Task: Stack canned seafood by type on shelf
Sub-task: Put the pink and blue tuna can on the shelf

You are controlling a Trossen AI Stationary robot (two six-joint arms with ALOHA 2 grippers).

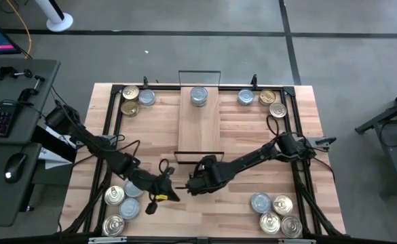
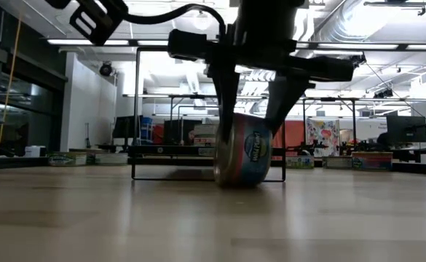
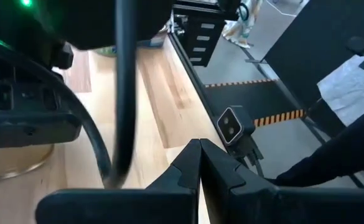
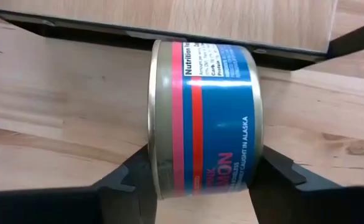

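High view: the tabletop point(image 1: 239, 217) is a light butcher-block surface bordered by black rails. At its 12 o'clock sector lies the shelf point(image 1: 198, 129), a narrow pale plank with a thin black wire frame at each short end. One silver-topped tin point(image 1: 199, 95) sits on the far end of the shelf; no other tin rests on it.

Remaining canned seafood stands in four corner groups on the tabletop: 10 o'clock group point(image 1: 134, 99), 2 o'clock group point(image 1: 262, 102), 8 o'clock group point(image 1: 120, 207) and 4 o'clock group point(image 1: 276, 213). Each mixes gold and silver-blue lids with pull tabs.

The right gripper point(image 1: 197, 181) is at table centre, just off the near end of the shelf. Its fingers point(image 4: 129, 177) bracket a tin point(image 4: 203, 118) turned on its edge, pads against the two flat faces; the low view shows this tin touching the tabletop, slightly tilted. The label is blue with a red and pink band, a nutrition panel and the word ALASKA.

The left gripper point(image 1: 164, 192) is at 7 o'clock of centre, beside the right gripper, fingertips pressed together with nothing between them
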